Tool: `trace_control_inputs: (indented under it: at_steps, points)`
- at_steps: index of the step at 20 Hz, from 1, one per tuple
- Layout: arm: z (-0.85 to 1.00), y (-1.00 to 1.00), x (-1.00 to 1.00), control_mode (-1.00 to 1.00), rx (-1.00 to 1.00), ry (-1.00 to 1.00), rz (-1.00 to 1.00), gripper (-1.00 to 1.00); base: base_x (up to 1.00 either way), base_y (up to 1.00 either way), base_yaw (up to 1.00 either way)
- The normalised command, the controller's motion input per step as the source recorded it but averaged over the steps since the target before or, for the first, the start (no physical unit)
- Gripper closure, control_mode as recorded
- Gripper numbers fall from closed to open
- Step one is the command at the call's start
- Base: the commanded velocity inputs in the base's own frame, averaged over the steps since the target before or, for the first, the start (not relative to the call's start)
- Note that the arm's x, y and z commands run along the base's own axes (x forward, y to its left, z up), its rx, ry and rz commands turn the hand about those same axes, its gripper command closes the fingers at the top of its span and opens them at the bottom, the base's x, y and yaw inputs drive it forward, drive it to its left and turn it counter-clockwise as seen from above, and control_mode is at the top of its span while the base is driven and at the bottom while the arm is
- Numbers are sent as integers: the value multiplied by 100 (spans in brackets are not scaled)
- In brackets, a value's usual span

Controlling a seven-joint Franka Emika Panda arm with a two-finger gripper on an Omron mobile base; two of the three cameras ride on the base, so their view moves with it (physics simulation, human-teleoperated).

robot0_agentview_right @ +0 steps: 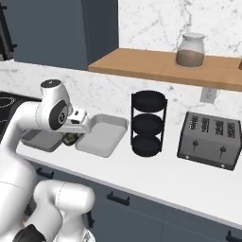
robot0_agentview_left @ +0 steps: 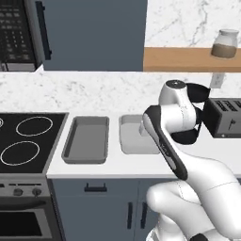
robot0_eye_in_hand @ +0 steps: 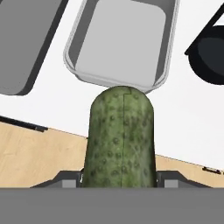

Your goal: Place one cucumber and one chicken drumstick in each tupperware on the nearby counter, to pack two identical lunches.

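My gripper [robot0_eye_in_hand: 120, 178] is shut on the cucumber [robot0_eye_in_hand: 121, 140], a dark green bumpy cylinder whose rounded end points at the near rim of the right tupperware [robot0_eye_in_hand: 72, 65]. In the right base view the cucumber [robot0_agentview_right: 71, 138] hangs under the hand, over the counter's front strip just before that tupperware [robot0_agentview_right: 105, 134]. Both tupperwares lie side by side, the left one [robot0_agentview_left: 87, 141] and the right one [robot0_agentview_left: 128, 140], and nothing lies in them. My arm hides part of the right one in the left base view. The chicken drumsticks are out of view.
A black three-tier rack [robot0_agentview_right: 148, 123] stands right of the tupperwares, with a toaster [robot0_agentview_right: 210, 139] beyond it. The stove [robot0_agentview_left: 28, 141] borders the counter on the left. A jar [robot0_agentview_right: 190, 49] sits on the wooden shelf above. The counter's front edge lies right below the hand.
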Motion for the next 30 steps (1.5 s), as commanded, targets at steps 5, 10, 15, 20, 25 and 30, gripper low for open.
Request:
trace_control_inputs:
  at_steps: [5,10,15,20,25,30]
  points:
    - [0,0,0,100,0,0,0,100,50,0,-24]
    - [0,0,0,100,0,0,0,100,79,0,-20]
    - [0,1,14,-100,0,0,-2,100,27,2,-6]
    - [-32,1,79,-100,0,1,0,100,0,0,0]
    - [-55,0,100,-100,0,12,0,100,0,0,0]
    - [-47,1,100,-100,0,22,0,100,0,0,0]
